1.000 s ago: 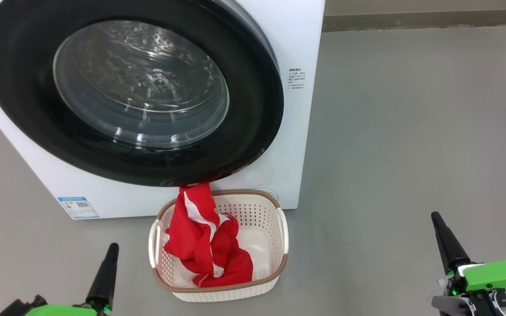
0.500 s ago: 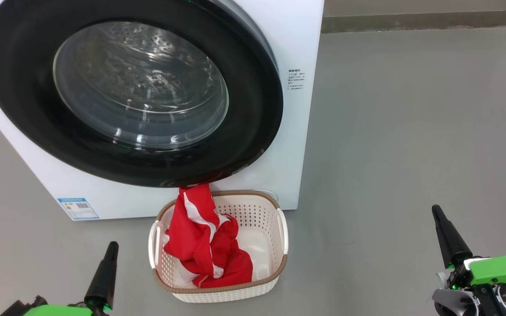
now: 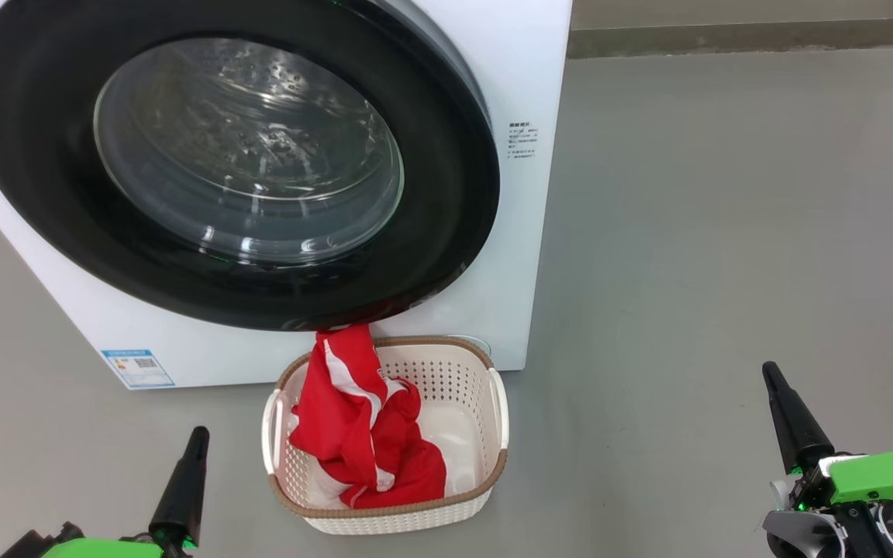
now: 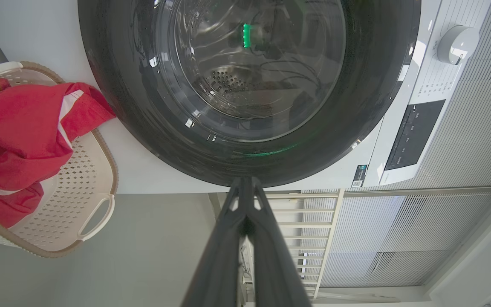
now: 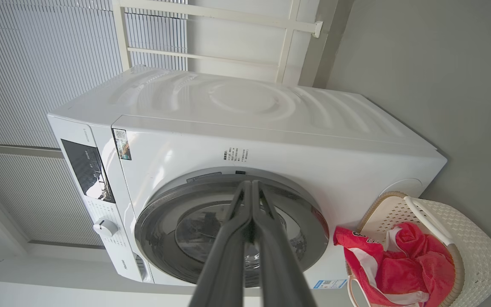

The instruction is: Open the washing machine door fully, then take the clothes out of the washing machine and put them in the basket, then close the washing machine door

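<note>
The washing machine door [image 3: 229, 167] with its black rim and glass bowl lies flat against the white washing machine [image 3: 524, 256]; the steel drum shows through the glass. Below it, on the floor, stands the cream basket [image 3: 493, 465] with the red clothes [image 3: 361, 434] heaped in its left half, one end draped over the back rim. My left gripper [image 3: 197, 435] is low at the left of the basket, fingers together, empty. My right gripper [image 3: 769, 373] is far right of the basket, shut and empty. The door [image 4: 245, 85], basket [image 5: 475, 256] and clothes [image 4: 15, 136] [image 5: 399, 268] appear in the wrist views.
Grey floor [image 3: 725, 232] stretches open to the right of the machine. A wall base [image 3: 756, 35] runs along the far edge. A white control panel with a knob [image 4: 456, 42] is on the machine's front, and a white rail frame [image 4: 313, 238] stands behind the machine.
My right gripper rose slightly and shifted a little in the head view over the last second. The left gripper, door, basket and clothes stayed put.
</note>
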